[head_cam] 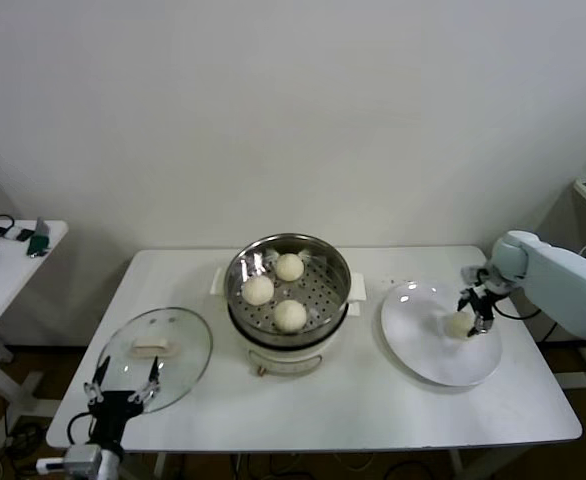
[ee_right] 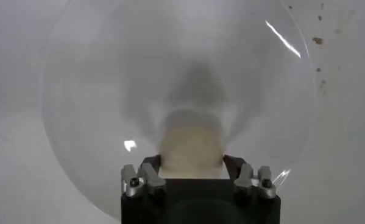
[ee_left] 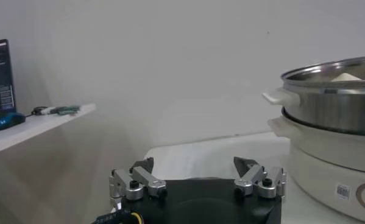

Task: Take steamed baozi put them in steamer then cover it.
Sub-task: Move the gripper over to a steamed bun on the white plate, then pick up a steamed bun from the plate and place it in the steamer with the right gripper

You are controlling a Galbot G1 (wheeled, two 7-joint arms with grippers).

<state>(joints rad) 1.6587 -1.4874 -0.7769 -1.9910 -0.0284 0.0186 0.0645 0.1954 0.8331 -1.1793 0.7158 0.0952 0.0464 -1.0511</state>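
Cream-white round dough bun (head_cam: 460,323) on flat white plate (head_cam: 413,345), between closing right gripper (head_cam: 476,312) fingers. Three more already in shiny steel steamer (head_cam: 336,262). Could slip or squash if squeezed unevenly. Left gripper (head_cam: 123,388) idle, spread, beside clear glass lid (head_cam: 188,360).

Even, diffuse overhead light in head view; soft faint shadows under table (head_cam: 393,420) edge. Mild glare on steamer (head_cam: 243,270) rim and glass cover (head_cam: 188,345). Right wrist view: baozi (ee_right: 191,149) badly out of focus, plate (ee_right: 78,91) hazy, small bright specular streak near plate rim. Left wrist view dimmer, greyish, steamer wall sharp.
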